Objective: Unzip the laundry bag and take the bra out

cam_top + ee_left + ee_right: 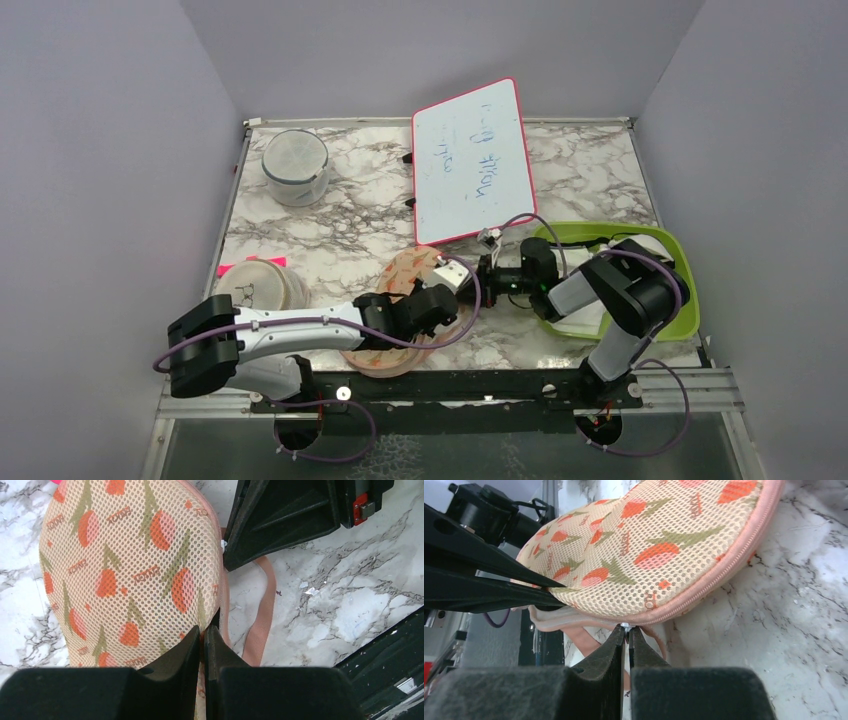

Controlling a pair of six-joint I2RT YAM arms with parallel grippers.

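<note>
Here the marble table carries a whiteboard propped tilted at the far edge. A green bin sits at the right edge with white cloth in it. The bag lies flat at the near edge, about midway along. Its mesh is patterned with orange-red and green, and what it holds cannot be made out. A mesh cylinder stands near the far left corner. A disc pouch lies by the left edge, just beside the left arm.

Bare marble runs between the cylinder, the whiteboard and the bag. The two arms crowd the near edge, their wrists close together over the bag's right end.

The left gripper has its fingers almost together, nipping the bag's rim. The right gripper has its fingers pressed together on the small zip pull at the pink zip edge. To the right of the pull in that view the zip is closed. A pink strap lies on the marble beside the bag.
</note>
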